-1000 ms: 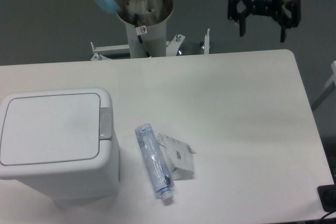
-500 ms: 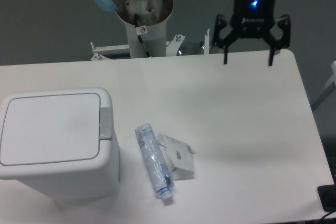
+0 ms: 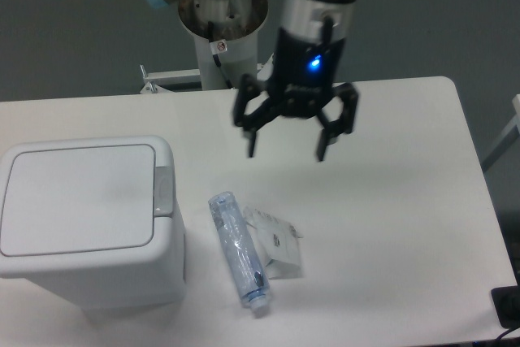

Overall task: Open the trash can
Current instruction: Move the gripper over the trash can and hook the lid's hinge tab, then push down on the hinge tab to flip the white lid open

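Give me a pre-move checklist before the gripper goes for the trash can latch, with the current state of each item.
1. Trash can lid shut, so opening remains to be done: ok.
2. Grey latch on the lid's right edge unobstructed: ok.
3. Gripper open and empty: ok.
4. Gripper lined up over the latch: not ok; it hangs to the right, above bare table.
5. Clear bottle and crumpled wrapper apart from the can: ok.
6. Gripper height above the lid: cannot tell.

Even, soft overhead light is falling on the table (image 3: 390, 201), casting faint shadows. The gripper (image 3: 286, 152) is showing slight motion blur, a blue LED glowing at twelve o'clock.
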